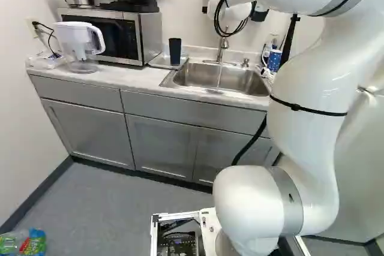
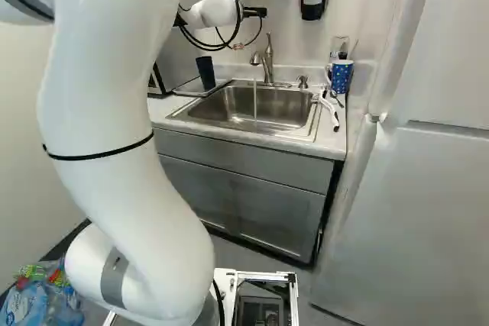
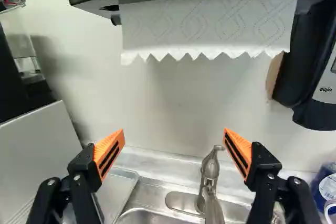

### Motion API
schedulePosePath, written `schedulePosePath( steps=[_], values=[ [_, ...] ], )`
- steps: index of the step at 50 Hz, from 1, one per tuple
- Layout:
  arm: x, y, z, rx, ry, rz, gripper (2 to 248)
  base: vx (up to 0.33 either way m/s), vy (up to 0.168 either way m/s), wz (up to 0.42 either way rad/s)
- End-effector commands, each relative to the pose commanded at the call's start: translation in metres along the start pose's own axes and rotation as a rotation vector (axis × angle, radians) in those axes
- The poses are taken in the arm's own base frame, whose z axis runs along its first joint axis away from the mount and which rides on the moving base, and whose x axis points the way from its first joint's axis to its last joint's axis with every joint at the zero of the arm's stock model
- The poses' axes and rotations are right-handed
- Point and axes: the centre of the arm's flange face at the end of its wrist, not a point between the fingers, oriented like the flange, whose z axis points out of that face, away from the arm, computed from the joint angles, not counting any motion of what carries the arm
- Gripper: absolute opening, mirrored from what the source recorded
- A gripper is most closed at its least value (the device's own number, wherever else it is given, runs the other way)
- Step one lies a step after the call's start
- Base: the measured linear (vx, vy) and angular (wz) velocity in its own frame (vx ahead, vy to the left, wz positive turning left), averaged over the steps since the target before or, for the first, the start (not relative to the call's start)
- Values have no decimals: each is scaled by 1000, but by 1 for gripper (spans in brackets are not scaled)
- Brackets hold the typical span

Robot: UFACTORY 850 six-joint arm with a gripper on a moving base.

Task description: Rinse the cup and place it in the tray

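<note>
Currently, taken left to right: dark cup point(image 1: 174, 51) stands, apparently upright, on the tray point(image 1: 160, 60) left of the sink point(image 2: 289, 98). Gripper point(image 3: 174, 129) is aloft near the faucet point(image 2: 267, 61), fingers spread wide, nothing gripped. Water point(image 2: 255, 103) runs from the spout into the basin. Patterned mug point(image 2: 341, 77) sits on the right side; judged not the target.

Step in hand, inferred: work the faucet lever point(image 2: 268, 39). Whether the rinse is done or to come, cannot tell. If done, shut the water off; if to come, leave it running and go for the cup.

Method for shut-off: centre on the lever, approach slowly, narrow the fingers only as needed, press gently along its travel. Risks: side load on the spout, or a wide finger catching the wall. Verify that the stream stops, then lift straight clear, keeping well off the cup.
</note>
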Motion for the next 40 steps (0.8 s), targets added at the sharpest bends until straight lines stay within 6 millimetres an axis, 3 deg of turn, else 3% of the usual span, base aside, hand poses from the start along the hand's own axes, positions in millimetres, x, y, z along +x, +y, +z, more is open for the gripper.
schedulePosePath(
  steps=[40],
  values=[
    [-1, 5, 21, -9, -23, 0, 247, 0, 0, 0]
  ],
)
